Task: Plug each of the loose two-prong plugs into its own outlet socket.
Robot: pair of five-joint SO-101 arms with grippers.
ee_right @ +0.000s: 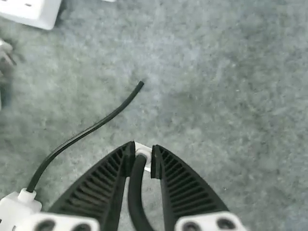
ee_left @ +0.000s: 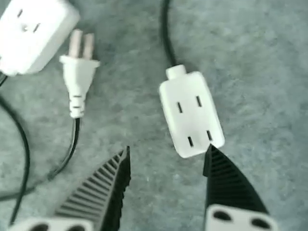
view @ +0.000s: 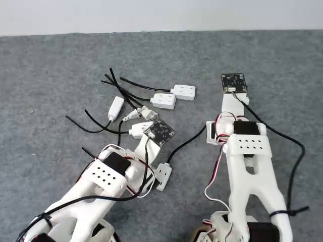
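Observation:
In the left wrist view my left gripper [ee_left: 168, 151] is open low over the carpet, and one fingertip [ee_left: 211, 156] touches the near end of a white outlet socket [ee_left: 191, 113]. A white two-prong plug [ee_left: 79, 72] lies flat beside it, prongs toward a second socket [ee_left: 33, 29]. My right gripper [ee_right: 142, 147] is shut on a black cord [ee_right: 134, 192], with a small white piece at the fingertips. In the high view two sockets [view: 183, 91] [view: 163, 101] lie mid-table, loose plugs [view: 139, 115] lie among black cords, and another socket [view: 162, 175] sits by the left arm [view: 108, 176].
Grey carpet [view: 282, 65] covers the table. Loose black cords [view: 121, 85] tangle around the plugs at centre left. A long white block [view: 115, 108] lies left of them. One cord end [ee_right: 140, 84] lies ahead of my right gripper, running from a white piece [ee_right: 14, 211].

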